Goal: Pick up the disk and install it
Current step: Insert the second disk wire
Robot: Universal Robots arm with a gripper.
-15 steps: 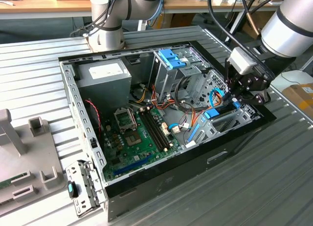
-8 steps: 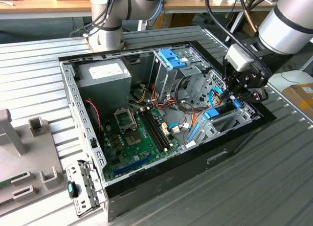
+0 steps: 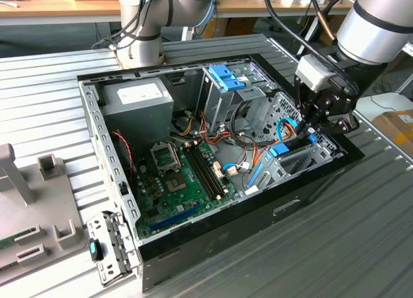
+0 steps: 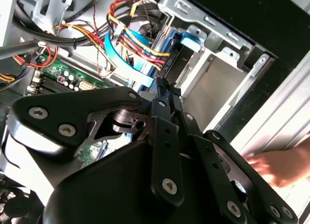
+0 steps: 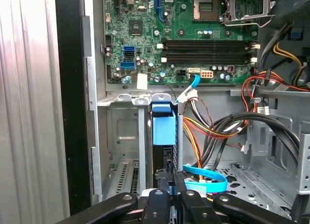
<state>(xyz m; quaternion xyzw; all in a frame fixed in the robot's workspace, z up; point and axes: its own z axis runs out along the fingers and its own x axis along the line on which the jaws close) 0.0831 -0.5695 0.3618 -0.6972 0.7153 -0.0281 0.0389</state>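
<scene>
The disk (image 3: 279, 149) stands on edge in the low silver bay (image 3: 308, 161) at the corner of the open computer case on the exterior view's right. Its blue end tab (image 5: 163, 126) points toward the motherboard, and its dark body lies between blue rails (image 4: 183, 48). My gripper (image 3: 308, 131) reaches down into the case at the disk's other end. Its fingers are shut together with nothing between them in both wrist views, and the gripper (image 5: 169, 179) (image 4: 161, 86) sits right at the disk's near end. I cannot tell whether it touches the disk.
A flat blue cable (image 5: 206, 179) and bundled power wires (image 5: 227, 127) run beside the bay. A tall silver drive cage with a blue clip (image 3: 227, 77) stands behind it, and the motherboard (image 3: 184, 175) lies in the case's middle. A hand (image 4: 283, 167) rests on the ribbed table. A grey fixture (image 3: 29, 208) sits at the exterior view's left.
</scene>
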